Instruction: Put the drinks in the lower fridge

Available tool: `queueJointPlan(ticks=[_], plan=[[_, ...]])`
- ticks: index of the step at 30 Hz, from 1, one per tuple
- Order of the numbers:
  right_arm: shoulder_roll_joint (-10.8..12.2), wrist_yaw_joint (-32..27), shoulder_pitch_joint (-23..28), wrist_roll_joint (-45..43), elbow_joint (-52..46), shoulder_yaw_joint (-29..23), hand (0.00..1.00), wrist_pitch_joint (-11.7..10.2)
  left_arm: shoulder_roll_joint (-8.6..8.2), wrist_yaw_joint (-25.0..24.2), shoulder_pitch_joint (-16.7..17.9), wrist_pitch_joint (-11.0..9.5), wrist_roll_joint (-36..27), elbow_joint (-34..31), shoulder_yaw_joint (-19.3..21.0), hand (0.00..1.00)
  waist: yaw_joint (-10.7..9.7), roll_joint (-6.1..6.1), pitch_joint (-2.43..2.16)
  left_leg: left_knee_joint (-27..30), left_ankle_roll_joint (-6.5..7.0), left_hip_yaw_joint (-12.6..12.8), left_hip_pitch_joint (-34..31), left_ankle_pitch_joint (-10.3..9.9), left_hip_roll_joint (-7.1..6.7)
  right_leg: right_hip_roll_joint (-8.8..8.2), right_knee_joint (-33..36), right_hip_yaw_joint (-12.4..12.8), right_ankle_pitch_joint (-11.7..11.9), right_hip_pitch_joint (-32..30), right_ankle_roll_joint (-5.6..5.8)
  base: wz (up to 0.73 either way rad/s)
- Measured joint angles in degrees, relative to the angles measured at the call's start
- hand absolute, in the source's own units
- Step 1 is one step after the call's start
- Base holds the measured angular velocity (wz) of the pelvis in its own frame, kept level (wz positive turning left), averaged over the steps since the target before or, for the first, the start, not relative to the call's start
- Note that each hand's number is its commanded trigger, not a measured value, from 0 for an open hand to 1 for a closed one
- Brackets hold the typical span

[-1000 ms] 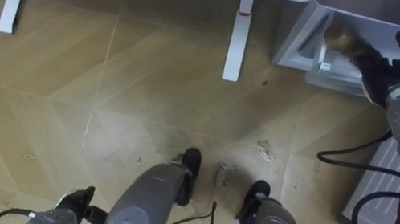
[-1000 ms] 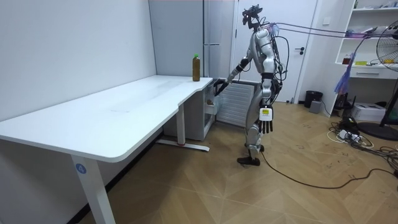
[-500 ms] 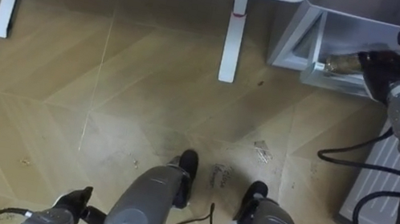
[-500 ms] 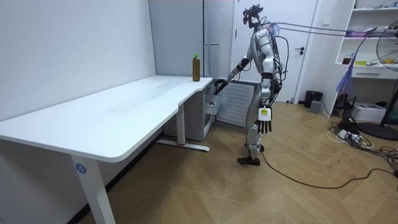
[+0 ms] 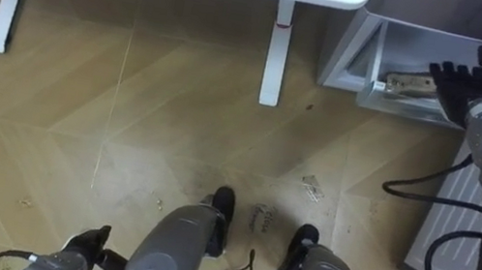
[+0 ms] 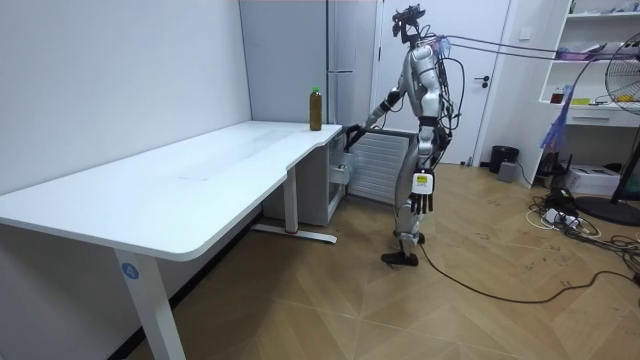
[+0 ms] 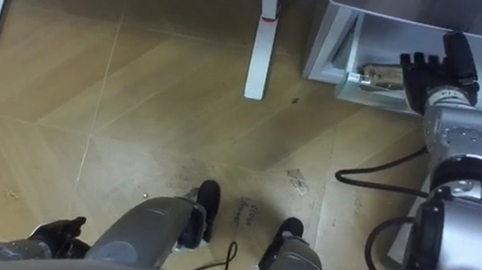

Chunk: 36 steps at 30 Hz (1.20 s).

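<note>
Cylindrical brown bottle (image 5: 410, 82) now lying inside grey fridge (image 5: 353, 56) | right hand (image 5: 470, 85) uncurled

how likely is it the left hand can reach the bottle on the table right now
Probably not. The left hand hangs low by the leg, on the body's side nearer the table, where the bottle stands at the corner. It would likely have to turn or step closer.

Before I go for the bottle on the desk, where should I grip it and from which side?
Grip the bottle round its body, below the green cap, coming in level from the edge of the desk on the room view's right. It stands upright close to that edge, so a side wrap likely holds steadier than a top pinch.
</note>
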Motion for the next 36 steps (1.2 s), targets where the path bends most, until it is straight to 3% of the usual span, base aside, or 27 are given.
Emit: queueJointPlan(ticks=[8,11,13,22,26,29,36], plan=[[-0.83,3.59,0.7,-7.85,2.6,-0.03,0.0,0.44,0.46,0.17,1.48,-0.1,0.01,-0.35,2.82,0.0,-1.64,-0.29,-0.53,-1.41,-0.09,-0.98,4.65,-0.05,0.04,0.47,-2.94,-1.53,0.34,6.04,0.12,0.07],[-3.1,6.3,2.97,-9.74,2.51,-0.03,0.0,0.37,0.51,0.83,2.76,-0.5,-0.03,-0.45,4.94,0.0,-1.61,-0.65,-1.61,-2.76,-0.39,-0.9,7.77,-0.22,0.71,1.82,-6.93,-1.44,1.81,10.12,0.03,-0.09],[-4.35,6.2,3.52,-10.62,2.27,-0.02,0.0,0.83,0.89,1.18,3.15,-0.52,-0.03,-0.48,5.35,0.0,-2.06,-0.85,-1.95,-2.89,-0.59,-0.99,8.75,-0.34,1.04,2.36,-8.34,-1.48,2.32,11.69,-0.09,-0.04],[-5.98,8.48,10.2,-18.69,-4.17,-0.8,0.0,0.12,1.37,1.26,4.54,-2.05,0.05,-0.9,10.06,0.0,-5.12,-1.18,-2.25,-4.98,-0.85,-1.0,13.23,-0.25,0.83,2.45,-10.81,-2.53,2.52,16.78,0.09,0.03],[-5.97,9.3,15.02,-19.79,-7.23,-1.3,0.0,-0.96,1.4,2.02,7.49,-2.42,0.09,-3.35,12.6,0.0,-6.18,-1.95,-2.86,-5.77,-1.18,-1.24,15.74,-0.51,0.74,2.62,-12.67,-3.41,2.42,20.12,0.15,0.1],[-5.96,10.86,20.9,-23.04,-7.94,-1.66,0.0,-0.82,1.4,2.8,8.88,-2.4,0.08,-4.0,14.19,0.0,-6.3,-2.63,-2.88,-6.75,-1.41,-1.38,18.73,-0.89,0.65,2.69,-14.22,-4.29,2.25,23.56,0.28,0.1],[-5.22,11.27,31.69,-26.63,-9.0,-1.68,0.0,-0.93,1.13,5.25,13.24,-2.34,2.58,-5.54,14.9,0.0,-6.2,-2.86,-2.74,-7.36,-1.89,-1.57,22.28,-2.0,0.56,2.94,-15.63,-4.35,1.42,27.26,0.48,0.0]])
